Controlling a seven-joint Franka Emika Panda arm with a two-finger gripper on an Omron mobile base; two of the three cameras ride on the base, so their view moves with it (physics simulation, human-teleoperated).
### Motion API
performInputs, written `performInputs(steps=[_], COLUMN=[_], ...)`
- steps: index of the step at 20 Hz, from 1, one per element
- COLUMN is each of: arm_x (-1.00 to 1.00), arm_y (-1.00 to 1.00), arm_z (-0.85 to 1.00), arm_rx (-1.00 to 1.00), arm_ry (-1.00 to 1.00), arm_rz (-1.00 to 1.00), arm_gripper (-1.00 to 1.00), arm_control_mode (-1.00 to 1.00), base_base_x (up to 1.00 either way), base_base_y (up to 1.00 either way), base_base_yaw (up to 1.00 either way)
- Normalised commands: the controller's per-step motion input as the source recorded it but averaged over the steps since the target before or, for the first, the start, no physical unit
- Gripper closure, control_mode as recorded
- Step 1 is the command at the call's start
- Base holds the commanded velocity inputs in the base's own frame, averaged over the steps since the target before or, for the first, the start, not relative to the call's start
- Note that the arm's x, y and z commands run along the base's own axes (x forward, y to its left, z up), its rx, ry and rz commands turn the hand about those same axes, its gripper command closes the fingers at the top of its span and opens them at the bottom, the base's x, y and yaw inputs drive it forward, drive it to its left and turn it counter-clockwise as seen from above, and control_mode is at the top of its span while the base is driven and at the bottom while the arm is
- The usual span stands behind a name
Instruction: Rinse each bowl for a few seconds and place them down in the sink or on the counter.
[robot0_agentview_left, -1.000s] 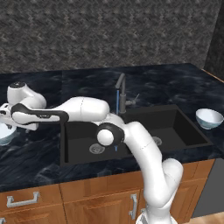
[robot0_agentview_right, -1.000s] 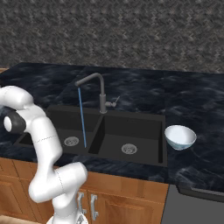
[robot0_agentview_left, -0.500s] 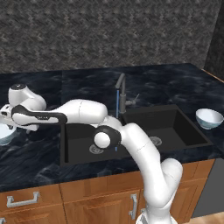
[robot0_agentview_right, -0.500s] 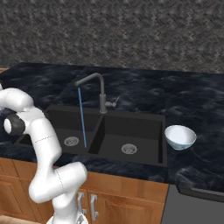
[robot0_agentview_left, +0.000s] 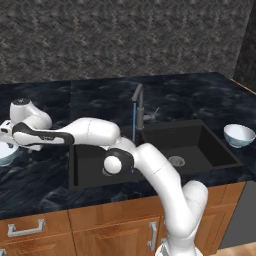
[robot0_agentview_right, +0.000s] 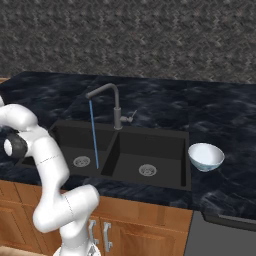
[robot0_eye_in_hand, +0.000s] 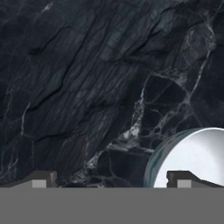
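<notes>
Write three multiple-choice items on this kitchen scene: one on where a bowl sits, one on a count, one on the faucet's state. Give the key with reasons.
1. Where is the bowl nearest the sink's right side?
A. in the left basin
B. on the counter
C. under the faucet

2. How many silver drains show in the sink?
A. one
B. two
C. three

3. What is the faucet doing?
A. running
B. off
C. lying detached

Key:
1 B, it rests on black marble beside the sink's rim.
2 B, each basin has one.
3 A, a thin blue stream falls into the left basin.
</notes>
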Motion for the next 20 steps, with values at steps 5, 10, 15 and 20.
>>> performInputs(steps=[5,10,15,20], arm_x=[0.15,0.08,0.06,0.05], arm_y=[0.13,0.06,0.05,0.0], arm_z=[0.0,0.0,0.0,0.0], arm_rx=[0.0,0.0,0.0,0.0], arm_ry=[0.01,0.02,0.03,0.05], arm_rz=[0.0,0.0,0.0,0.0], arm_gripper=[-1.0,-1.0,-1.0,-1.0], arm_control_mode=[-1.0,-1.0,-1.0,-1.0], base_base_x=[0.0,0.0,0.0,0.0], base_base_y=[0.0,0.0,0.0,0.0], base_base_yaw=[0.0,0.0,0.0,0.0])
